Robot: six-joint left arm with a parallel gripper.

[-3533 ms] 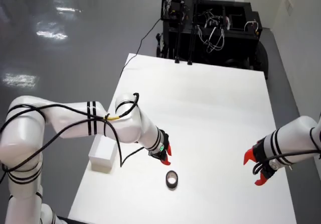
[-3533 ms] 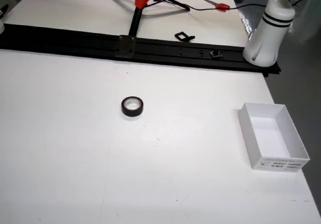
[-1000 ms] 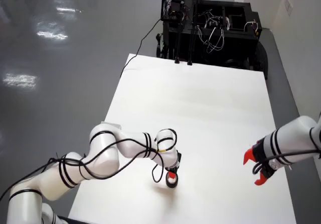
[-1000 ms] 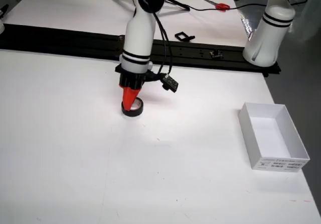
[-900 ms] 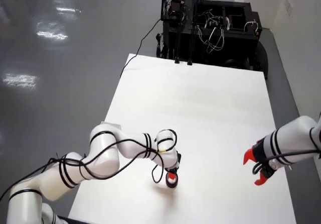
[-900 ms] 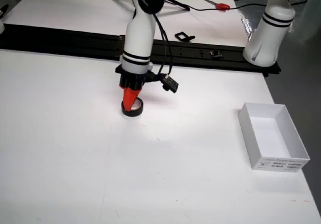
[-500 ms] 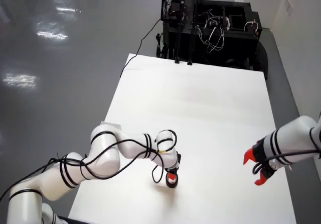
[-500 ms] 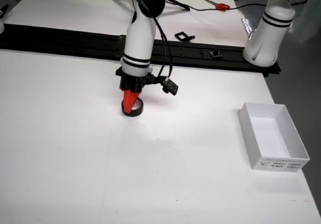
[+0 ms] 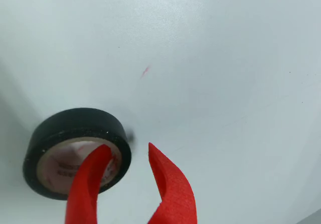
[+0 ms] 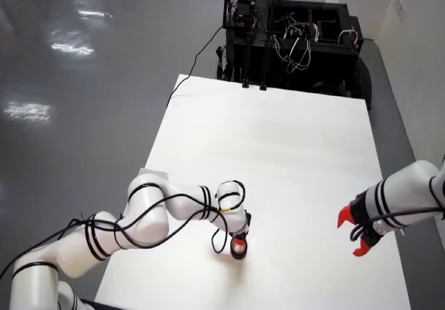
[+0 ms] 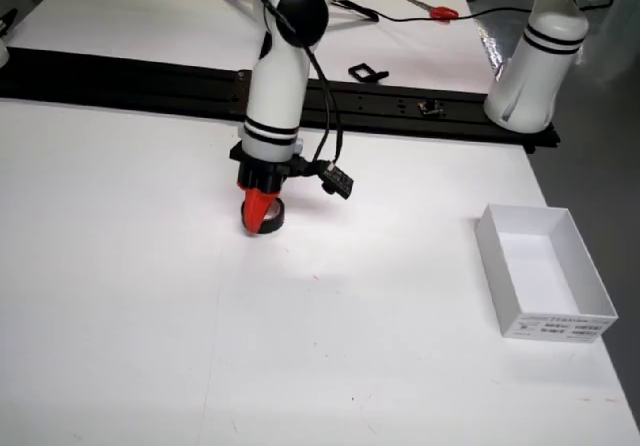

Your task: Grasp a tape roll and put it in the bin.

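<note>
A black tape roll (image 9: 75, 121) lies flat on the white table (image 9: 225, 83), at the lower left of the wrist view. My red-fingered gripper (image 9: 128, 147) is open and down at the roll. The left finger sits inside the roll's hole and the right finger stands outside its wall with a small gap. In the front view the gripper (image 11: 262, 211) points straight down onto the roll (image 11: 276, 224). From overhead the gripper (image 10: 238, 246) covers most of the roll. The white bin (image 11: 545, 271) stands at the right in the front view, well away.
A second arm with a red gripper (image 10: 352, 235) hangs still off the table's right edge. A black rail (image 11: 120, 81) runs along the back, with my working arm's base (image 11: 525, 96) on it and red scissors (image 11: 430, 8) behind it. A black equipment rack (image 10: 292, 39) stands at the table's far end.
</note>
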